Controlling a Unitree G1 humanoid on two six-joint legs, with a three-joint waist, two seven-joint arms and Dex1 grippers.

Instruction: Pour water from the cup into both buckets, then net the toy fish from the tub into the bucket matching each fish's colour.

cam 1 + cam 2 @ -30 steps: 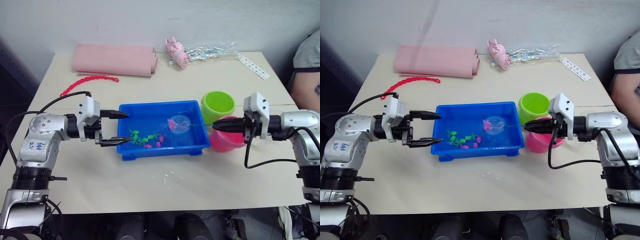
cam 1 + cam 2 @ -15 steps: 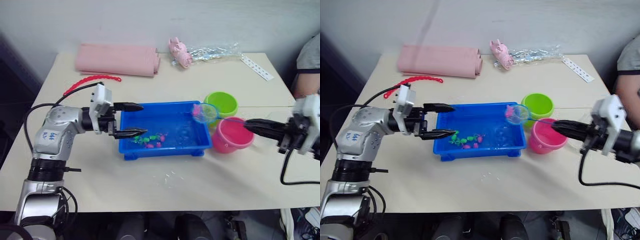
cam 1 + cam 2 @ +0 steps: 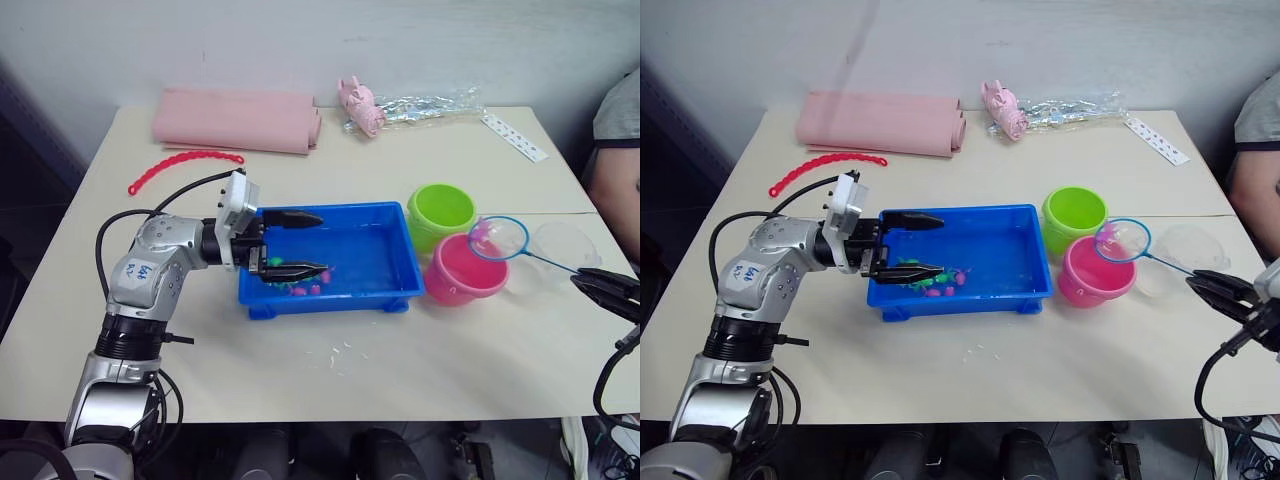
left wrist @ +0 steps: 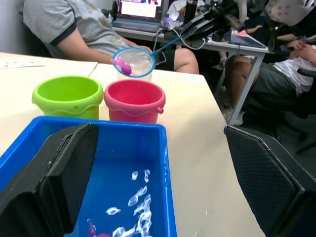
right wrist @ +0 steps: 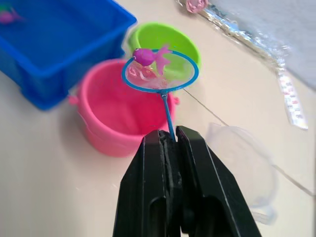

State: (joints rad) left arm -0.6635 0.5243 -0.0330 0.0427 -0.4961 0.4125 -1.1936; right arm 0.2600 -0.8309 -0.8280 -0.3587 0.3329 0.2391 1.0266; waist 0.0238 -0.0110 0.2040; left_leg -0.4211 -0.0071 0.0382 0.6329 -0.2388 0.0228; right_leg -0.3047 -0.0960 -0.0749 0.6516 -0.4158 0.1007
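Since a second earlier, the round blue-rimmed net had left the shallow blue plastic tub and hung over the pink plastic bucket, a pink toy fish at its rim. The right gripper was clamped on its wire handle. The left gripper, fingers spread, hovered over the tub's end. Tipping the hoop squarely above the pink mouth seemed wise; the lime green bucket touched it, the clear measuring cup stood just beside.

The white label on the left forearm carries handwritten marks too small to read.
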